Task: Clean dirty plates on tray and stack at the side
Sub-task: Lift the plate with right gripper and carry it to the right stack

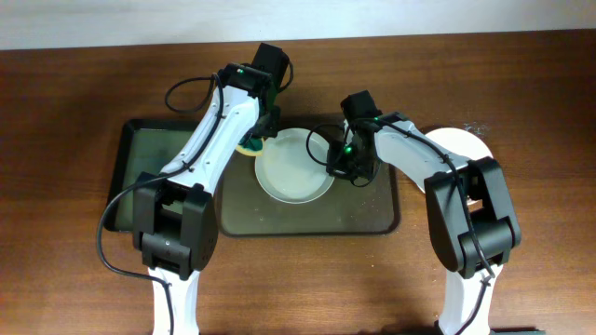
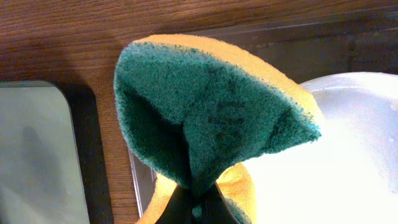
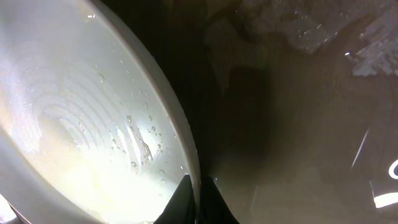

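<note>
A white plate [image 1: 293, 167] lies on the large dark tray [image 1: 372, 219], wet with droplets in the right wrist view [image 3: 81, 124]. My right gripper [image 1: 337, 169] is shut on its right rim, one finger on each side of the edge [image 3: 196, 199]. My left gripper [image 1: 253, 140] is shut on a folded green and yellow sponge [image 2: 211, 106], held at the plate's left edge [image 2: 336, 155]. Its fingers show at the bottom of the left wrist view [image 2: 198, 208]. Another white plate [image 1: 461, 144] sits on the table to the right, partly hidden by my right arm.
A smaller greenish tray [image 1: 154, 154] lies left of the large tray, separated by a narrow strip of wood [image 2: 115, 155]. The large tray's wet floor [image 3: 298, 124] shows water streaks. Brown table surrounds both trays.
</note>
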Robot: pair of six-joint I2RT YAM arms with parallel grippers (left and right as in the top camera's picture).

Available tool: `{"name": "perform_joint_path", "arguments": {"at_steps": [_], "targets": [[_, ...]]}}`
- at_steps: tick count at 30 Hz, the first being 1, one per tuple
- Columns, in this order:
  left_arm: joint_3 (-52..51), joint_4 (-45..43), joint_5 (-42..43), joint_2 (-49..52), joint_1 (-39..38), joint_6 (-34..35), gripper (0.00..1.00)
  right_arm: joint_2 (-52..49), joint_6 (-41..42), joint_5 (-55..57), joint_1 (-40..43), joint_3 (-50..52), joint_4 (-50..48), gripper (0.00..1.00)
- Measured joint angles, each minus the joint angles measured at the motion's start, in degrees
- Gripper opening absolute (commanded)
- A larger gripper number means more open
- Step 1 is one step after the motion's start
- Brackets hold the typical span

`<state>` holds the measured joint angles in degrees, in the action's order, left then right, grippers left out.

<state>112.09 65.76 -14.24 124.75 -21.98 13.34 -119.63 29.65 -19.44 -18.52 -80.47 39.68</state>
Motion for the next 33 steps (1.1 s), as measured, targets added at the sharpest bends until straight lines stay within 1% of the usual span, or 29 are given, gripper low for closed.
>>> {"name": "perform_joint_path", "arguments": {"at_steps": [3, 6, 12, 15, 20, 24, 25, 27, 29, 33], "targets": [[0.00, 0.02, 0.02, 0.00, 0.00, -0.02, 0.00, 0.52, -0.90, 0.15, 0.00, -0.09, 2.43, 0.04], [0.00, 0.00, 0.70, 0.00, 0.04, -0.02, 0.00, 2.67, -1.81, 3.04, -0.33, 0.26, 5.40, 0.04], [0.00, -0.46, 5.35, 0.00, 1.42, -0.04, 0.00, 17.53, -2.93, 17.59, -0.48, 0.79, 13.31, 0.04], [0.00, -0.66, 7.87, 0.00, 2.54, -0.04, 0.00, 22.49, -3.06, 25.75, -1.01, 0.79, 15.21, 0.04], [0.00, -1.07, 12.44, 0.00, 3.41, -0.04, 0.00, 26.75, -2.56, 44.19, -8.20, 0.79, 17.05, 0.04], [0.00, -1.07, 14.34, 0.00, 3.37, -0.04, 0.00, 27.10, -0.57, 59.01, -15.96, 0.79, 18.67, 0.04], [0.00, -1.07, 14.58, 0.00, 3.34, -0.04, 0.00, 27.10, 0.44, 60.50, -16.74, 0.79, 18.82, 0.04], [0.00, -1.07, 14.97, 0.00, 3.37, -0.04, 0.00, 27.10, 1.90, 68.43, -20.17, 0.81, 18.97, 0.04], [0.00, -1.07, 15.10, 0.00, 3.37, -0.04, 0.00, 27.10, 2.99, 72.65, -21.75, 0.81, 19.04, 0.04], [0.00, -1.09, 15.37, 0.00, 3.37, -0.04, 0.00, 27.10, 3.63, 76.72, -22.56, 0.81, 20.02, 0.04]]}}
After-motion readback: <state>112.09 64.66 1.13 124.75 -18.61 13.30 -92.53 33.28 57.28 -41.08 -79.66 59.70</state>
